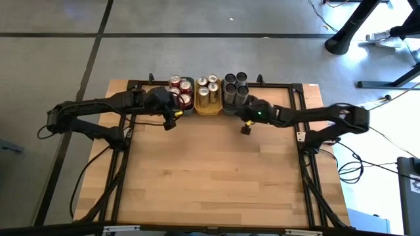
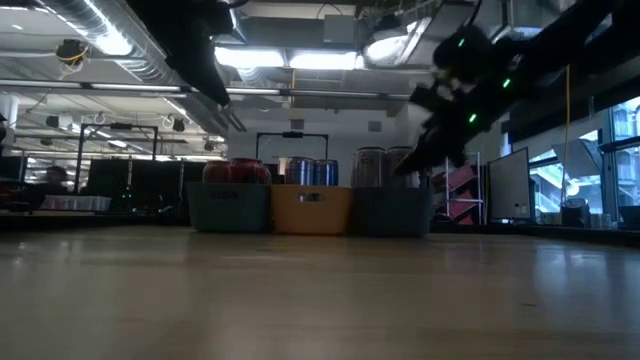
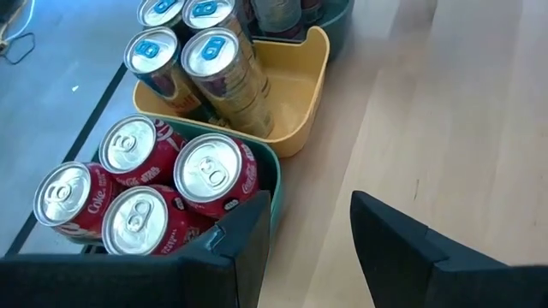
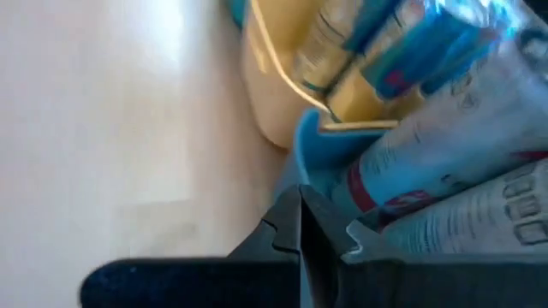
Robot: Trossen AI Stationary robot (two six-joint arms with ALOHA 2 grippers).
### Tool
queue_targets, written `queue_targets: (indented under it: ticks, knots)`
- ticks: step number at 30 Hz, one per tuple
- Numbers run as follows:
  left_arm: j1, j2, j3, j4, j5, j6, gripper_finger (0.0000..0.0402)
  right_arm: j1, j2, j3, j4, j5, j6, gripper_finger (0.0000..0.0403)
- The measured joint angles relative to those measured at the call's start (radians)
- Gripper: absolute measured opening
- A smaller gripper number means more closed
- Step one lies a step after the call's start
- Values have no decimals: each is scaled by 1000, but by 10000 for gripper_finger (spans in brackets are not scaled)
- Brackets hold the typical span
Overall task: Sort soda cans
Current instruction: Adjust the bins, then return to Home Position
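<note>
Three trays stand side by side at the table's far edge. The teal tray [image 3: 272,184] holds the red soda cans [image 3: 154,188]. Upright gold cans [image 3: 205,60] fill the yellow tray [image 3: 300,94], and the grey-blue tray [image 4: 312,145] holds dark silver cans [image 1: 235,85]. My left gripper [image 3: 308,201] hangs open above the teal tray's near left corner, with nothing between its fingers. My right gripper [image 4: 300,201] is shut, raised off the table, just in front of the grey-blue tray's near corner. I cannot tell whether it touches that tray.
A black frame [image 1: 298,131] runs along the table's sides and far edge, behind and beside the trays. The bare wooden tabletop [image 1: 210,177] stretches from the trays to the near edge.
</note>
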Motion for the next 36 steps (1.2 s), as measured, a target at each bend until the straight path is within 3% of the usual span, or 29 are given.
queue_targets:
  ticks: [5,11,20,28,36]
  knots:
    - [-24,0,0,42,4,-1,123,75,-221,21,-225,-39,57,1]
    - [-62,-63,-77,157,93,3,12,55,-485,48,-403,-243,130,1]
    - [-158,-351,-467,634,179,-53,3,-1,-885,-143,-372,-460,290,1]
    - [-163,-462,-745,992,315,-115,2,0,-1090,-303,-305,-482,369,1]
    - [-163,-576,-883,1095,318,-159,3,0,-1240,-410,-308,-431,423,1]
